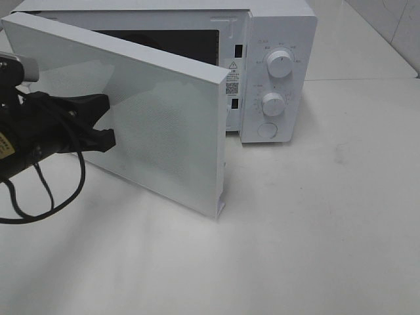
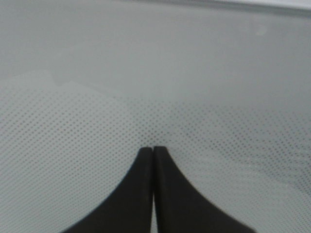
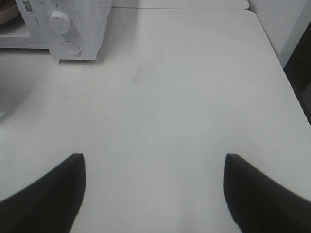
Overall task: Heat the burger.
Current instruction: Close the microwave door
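Door (image 1: 164,131) of microwave (image 1: 279,39) is found ajar, its meshed face met by the left gripper (image 2: 153,149), tips pressed together. Right gripper (image 3: 153,162) is spread wide, empty, above table (image 3: 170,97). Far ahead of it, a tan sliver (image 3: 7,13) inside the microwave is seen; burger cannot be confirmed.

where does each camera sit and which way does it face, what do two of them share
Exterior high: mounted high, looking down on the microwave, its open door and the table; left arm and left jaws show by the door.
Left wrist: on the left arm, facing the door's dotted panel up close; shut left jaws show.
Right wrist: on the right arm, facing across the table toward the microwave's lower dial; open right jaws show.
Shared: exterior high and right wrist both show the lower dial.
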